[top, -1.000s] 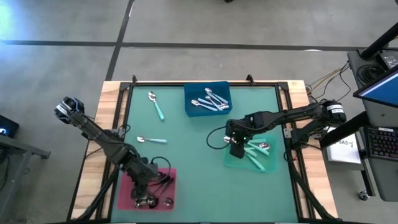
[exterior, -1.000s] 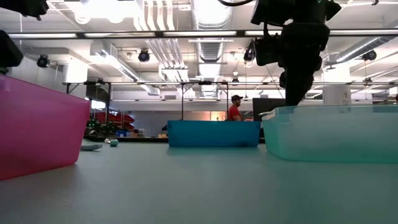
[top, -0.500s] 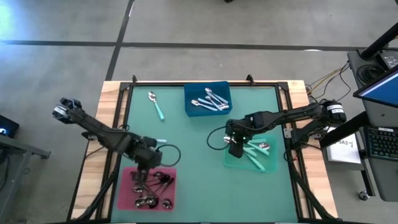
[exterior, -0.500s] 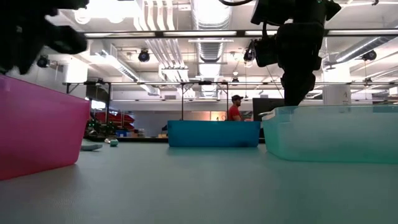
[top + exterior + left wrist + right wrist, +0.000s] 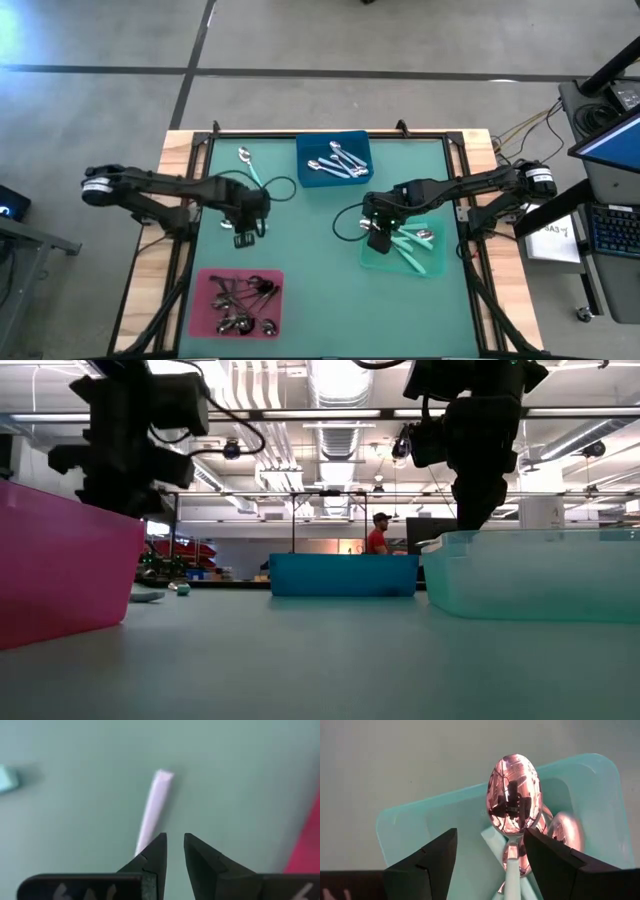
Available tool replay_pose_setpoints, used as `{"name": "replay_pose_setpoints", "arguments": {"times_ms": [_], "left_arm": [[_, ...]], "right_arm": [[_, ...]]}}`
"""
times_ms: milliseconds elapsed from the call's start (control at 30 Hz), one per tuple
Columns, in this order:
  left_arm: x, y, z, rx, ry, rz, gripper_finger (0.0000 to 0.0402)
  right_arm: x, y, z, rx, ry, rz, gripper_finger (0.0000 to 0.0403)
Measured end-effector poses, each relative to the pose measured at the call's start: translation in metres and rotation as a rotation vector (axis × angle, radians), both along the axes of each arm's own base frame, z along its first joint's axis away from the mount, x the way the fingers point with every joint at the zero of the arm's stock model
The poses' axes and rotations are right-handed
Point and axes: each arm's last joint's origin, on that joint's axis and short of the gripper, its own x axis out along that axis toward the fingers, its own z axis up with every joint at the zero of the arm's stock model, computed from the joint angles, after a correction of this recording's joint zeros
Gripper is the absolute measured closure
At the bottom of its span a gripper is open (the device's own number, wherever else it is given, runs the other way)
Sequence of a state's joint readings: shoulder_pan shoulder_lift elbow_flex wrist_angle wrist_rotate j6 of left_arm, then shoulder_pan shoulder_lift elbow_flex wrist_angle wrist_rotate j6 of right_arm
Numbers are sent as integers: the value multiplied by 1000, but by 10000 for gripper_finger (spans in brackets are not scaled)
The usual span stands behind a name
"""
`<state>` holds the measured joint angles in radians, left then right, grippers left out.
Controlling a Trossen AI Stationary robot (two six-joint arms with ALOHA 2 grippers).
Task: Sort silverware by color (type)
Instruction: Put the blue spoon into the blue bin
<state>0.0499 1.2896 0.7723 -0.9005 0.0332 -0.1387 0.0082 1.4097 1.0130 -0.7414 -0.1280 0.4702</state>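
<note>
A silver spoon lies on the green mat, its handle (image 5: 152, 812) showing just past my left gripper (image 5: 173, 847). That gripper (image 5: 245, 232) points down over the spoon, its fingertips a narrow gap apart with nothing between them. A teal-handled spoon (image 5: 250, 168) lies farther back on the mat. My right gripper (image 5: 380, 240) hangs open over the green tray (image 5: 432, 262). Its fingers stand on either side of a teal-handled spoon (image 5: 515, 795) that lies in the tray, and they do not touch it.
The pink tray (image 5: 205, 300) at the near left holds several dark-handled spoons. The blue tray (image 5: 310, 172) at the far middle holds silver spoons. In the low view a person stands in the room far behind the table. Open mat lies between the trays.
My left gripper has swung from over the pink tray toward the table's far edge and stands now above the silver spoon on the mat. It has turned about as it went. The dark-handled spoons stay in the pink tray.
</note>
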Motion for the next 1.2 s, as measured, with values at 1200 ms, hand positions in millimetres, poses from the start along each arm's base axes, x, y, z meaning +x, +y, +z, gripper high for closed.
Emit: {"name": "replay_pose_setpoints", "arguments": {"times_ms": [1200], "left_arm": [[2, 12, -21, 40, -97, 150, 351]], "right_arm": [[0, 0, 0, -4, -3, 17, 184]]}}
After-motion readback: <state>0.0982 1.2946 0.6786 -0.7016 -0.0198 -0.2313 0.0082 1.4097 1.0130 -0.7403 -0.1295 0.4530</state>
